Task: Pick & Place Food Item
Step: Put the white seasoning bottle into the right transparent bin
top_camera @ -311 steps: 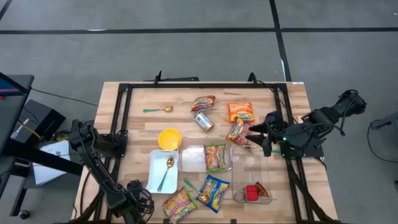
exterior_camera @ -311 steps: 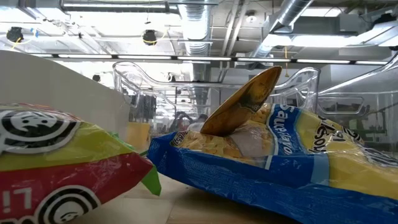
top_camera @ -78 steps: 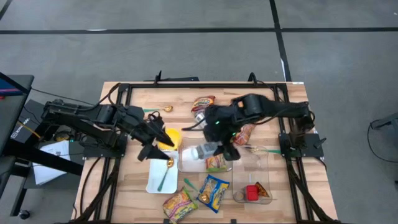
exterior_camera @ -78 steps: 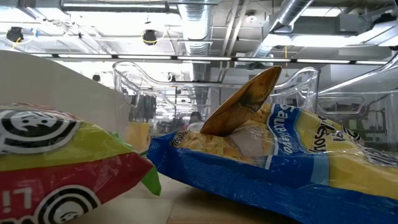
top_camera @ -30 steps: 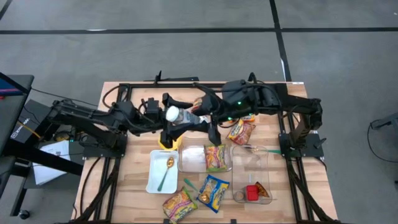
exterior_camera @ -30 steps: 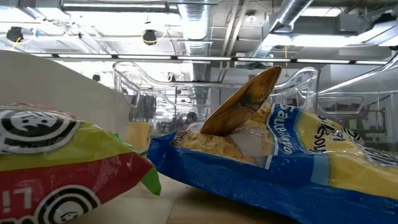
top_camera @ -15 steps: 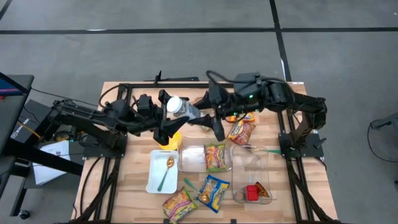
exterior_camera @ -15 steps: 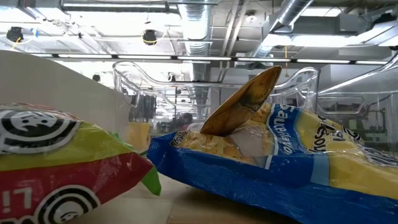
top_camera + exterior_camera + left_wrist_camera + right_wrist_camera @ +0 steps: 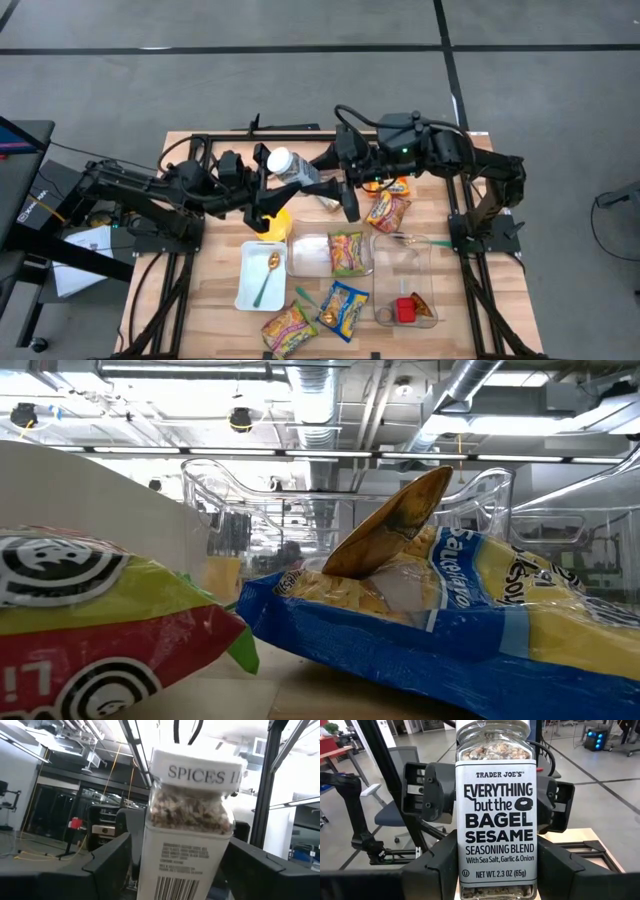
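Clear-sided and white-capped, a seasoning jar [image 9: 293, 168] up in the air over the back middle of the wooden table [image 9: 500, 290], lying tilted between the two arms, cap toward the left one. Pinched at its lower body by the right gripper [image 9: 330, 181], reaching in from the right side; in the right wrist view, label square on and readable [image 9: 497, 820], with that gripper's own dark fingers [image 9: 437, 870] pressed against both sides of the jar. Flanked at the cap end by the left gripper [image 9: 267, 182], jaws spread wide to either side; from the left wrist view, looking up at the jar [image 9: 185, 845], a thin gap on one side between finger [image 9: 112, 865] and label, the other side too close to judge, so no firm grip to be told there. Below the jar on the table, a yellow bowl [image 9: 275, 228], partly hidden by the left arm. Nearer the front edge, a white tray [image 9: 247, 290] with a gold spoon [image 9: 270, 268] in it, and just beside that a clear container [image 9: 308, 262] holding a green snack packet [image 9: 346, 252]. In the low view, a blue and yellow packet [image 9: 480, 630] with a gold spoon on it and a red and green packet [image 9: 100, 630] up close, neither gripper in sight.
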Available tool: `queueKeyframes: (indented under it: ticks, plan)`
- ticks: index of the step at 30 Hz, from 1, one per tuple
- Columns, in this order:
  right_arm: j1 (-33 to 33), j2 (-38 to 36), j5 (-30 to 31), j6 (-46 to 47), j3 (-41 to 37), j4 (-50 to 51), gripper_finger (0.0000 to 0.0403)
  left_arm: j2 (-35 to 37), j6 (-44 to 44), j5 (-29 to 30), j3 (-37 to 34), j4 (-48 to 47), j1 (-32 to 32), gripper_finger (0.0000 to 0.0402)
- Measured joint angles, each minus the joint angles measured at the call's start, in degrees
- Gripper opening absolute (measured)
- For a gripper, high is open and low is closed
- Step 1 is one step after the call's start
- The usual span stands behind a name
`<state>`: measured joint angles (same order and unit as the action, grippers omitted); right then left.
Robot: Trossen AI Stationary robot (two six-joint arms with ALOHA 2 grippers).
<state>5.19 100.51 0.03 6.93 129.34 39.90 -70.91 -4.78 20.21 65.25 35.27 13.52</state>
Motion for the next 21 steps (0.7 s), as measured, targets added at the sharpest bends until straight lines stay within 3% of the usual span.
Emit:
queueKeyframes:
  ticks: [10,21]
  plan:
    - [-0.11,0.04,0.05,0.76,0.00,-1.12,0.0191,0.00,0.41,0.20,0.00,0.22,-0.08,0.0198]
    - [-0.13,0.04,-0.03,0.13,0.00,-1.55,0.0210,0.00,0.23,-0.02,0.00,1.12,-0.57,0.0195]
